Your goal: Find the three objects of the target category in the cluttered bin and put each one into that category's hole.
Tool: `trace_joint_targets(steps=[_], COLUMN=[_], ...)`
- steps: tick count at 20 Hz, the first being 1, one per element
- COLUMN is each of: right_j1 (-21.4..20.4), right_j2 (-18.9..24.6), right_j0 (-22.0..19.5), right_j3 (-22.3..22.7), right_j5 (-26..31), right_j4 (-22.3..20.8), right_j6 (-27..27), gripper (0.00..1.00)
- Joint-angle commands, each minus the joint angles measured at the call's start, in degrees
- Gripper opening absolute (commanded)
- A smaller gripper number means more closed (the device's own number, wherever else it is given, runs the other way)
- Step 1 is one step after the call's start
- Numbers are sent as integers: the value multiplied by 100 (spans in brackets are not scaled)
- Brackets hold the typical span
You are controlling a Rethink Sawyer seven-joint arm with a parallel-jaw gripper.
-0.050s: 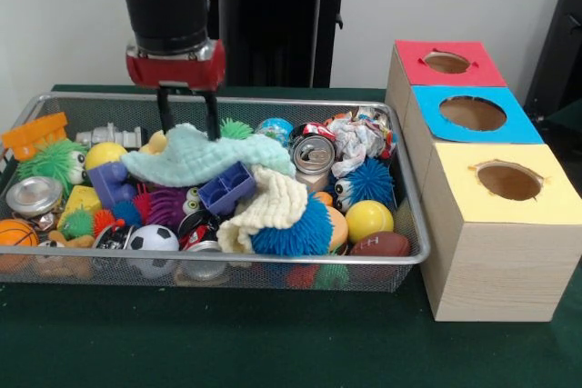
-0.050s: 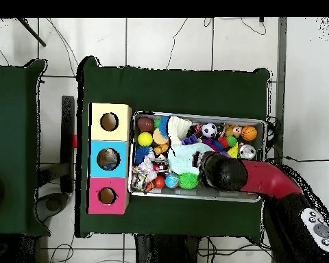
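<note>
The claw (image 1: pixel 187 115) is reaching down with its fingers spread over the pale green cloth (image 1: pixel 205 156) lying mid-bin (image 1: pixel 414 252). Lifting may be dragging the blue block (image 1: pixel 227 190) along, spilling clutter over the rim.

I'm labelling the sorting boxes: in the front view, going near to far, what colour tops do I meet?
yellow-topped box → blue-topped box → red-topped box, each with one round hole, all beside the mesh bin.
</note>
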Motion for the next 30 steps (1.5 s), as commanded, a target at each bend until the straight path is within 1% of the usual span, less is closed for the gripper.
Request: trace_joint_targets(steps=[1, 5, 7, 10, 15, 17, 21, 23, 27, 30], right_j1=[1127, 1565, 1633, 1548, 1728, 1680, 1396, 1297, 1300, 1281], right_j2=[-156, -151, -183, -65, 223, 298, 243, 238, 188, 121], right_j0=[143, 225, 310, 309, 319, 447, 925, 1109, 1331, 1423], right_j3=[-381, -726, -777, -775, -1135, -1114, -881, -814, -800, -804], right_j5=[-756, -1135, -1311, -1241, -1070, -983, -1024, -1021, -1230, -1277], right_j4=[-568, -595, -529, -427, -285, -181, 216, 436, 753, 903], right_j6=[160, 270, 404, 294, 72, 138, 782, 1017, 1253, 1260], gripper=[100, 100, 100, 100, 100, 100, 100, 100, 100, 100])
